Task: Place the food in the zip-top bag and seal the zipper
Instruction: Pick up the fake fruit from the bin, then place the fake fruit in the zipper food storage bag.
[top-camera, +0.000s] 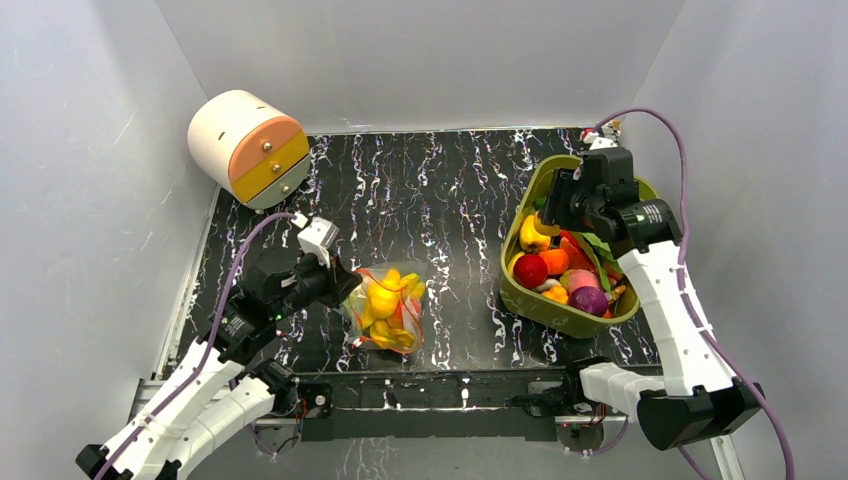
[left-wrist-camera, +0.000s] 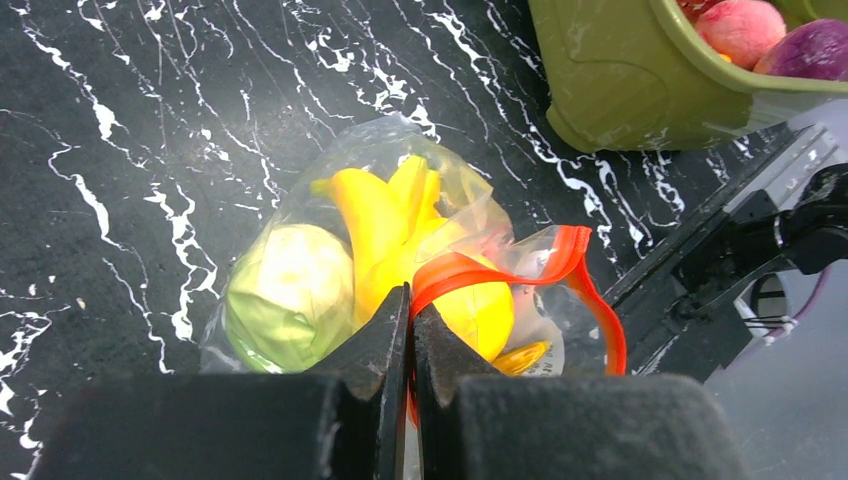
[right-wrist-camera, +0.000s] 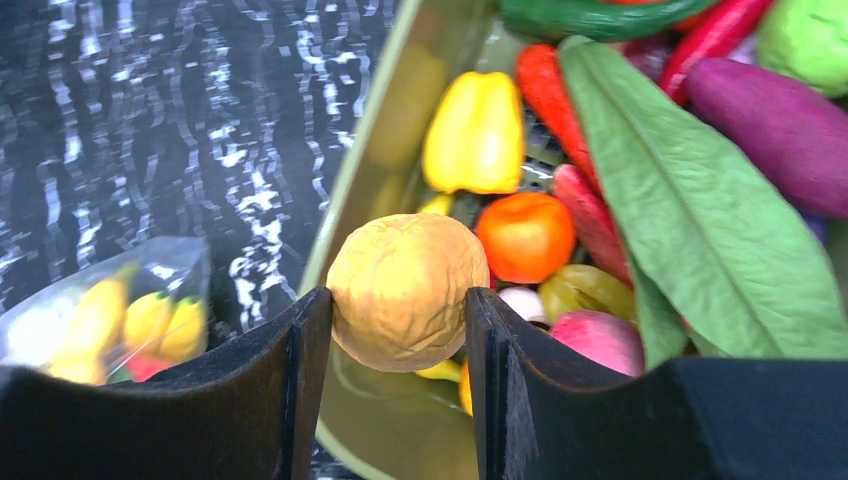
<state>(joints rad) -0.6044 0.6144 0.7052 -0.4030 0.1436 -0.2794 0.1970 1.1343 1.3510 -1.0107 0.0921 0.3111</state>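
Observation:
The clear zip-top bag (top-camera: 386, 308) lies mid-table with yellow bananas (left-wrist-camera: 385, 215) and a green round piece (left-wrist-camera: 288, 295) of food inside. Its red-orange zipper (left-wrist-camera: 520, 270) stands open in a loop. My left gripper (left-wrist-camera: 411, 300) is shut on the zipper strip at the bag's left edge. My right gripper (right-wrist-camera: 399, 310) hangs over the olive-green tub (top-camera: 525, 290), shut on a wrinkled tan walnut-like food ball (right-wrist-camera: 405, 288). In the top view the right gripper (top-camera: 558, 205) is at the tub's far left side. The bag also shows at the lower left of the right wrist view (right-wrist-camera: 100, 310).
The tub holds more toy food: a yellow pepper (right-wrist-camera: 475, 130), an orange ball (right-wrist-camera: 527, 235), a green leaf (right-wrist-camera: 690, 210), a purple piece (right-wrist-camera: 775, 115). A white and orange drum-shaped box (top-camera: 248, 147) stands at the back left. White walls close three sides.

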